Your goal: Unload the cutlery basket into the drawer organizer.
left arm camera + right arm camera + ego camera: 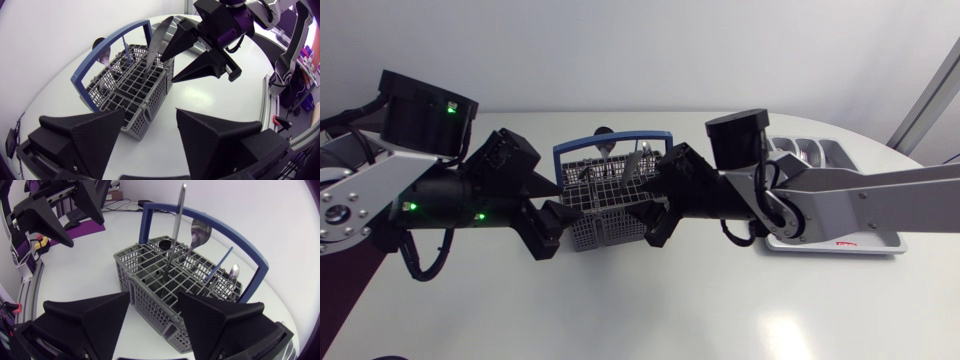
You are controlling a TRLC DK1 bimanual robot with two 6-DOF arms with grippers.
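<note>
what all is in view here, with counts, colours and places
cutlery basket: 1, grey with blue handle, middle of table
spoons: 2, silver, standing in basket
knife: 1, silver, upright in basket
blue-handled piece: 1, blue, leaning in basket
drawer organizer: 1, light grey, right side of table
table: 1, white
left gripper: 1, black, jaws open, beside basket
right gripper: 1, black, jaws open, basket's opposite side

Left arm (360, 190): silver-grey link, black joints, green status lights (450, 108), looping black cable (420, 268). Right arm (860, 195): pale grey link, black cylindrical joint. Left claw (150, 120), right claw (154, 300): matte black, broad ribbed wedge fingers.
</note>
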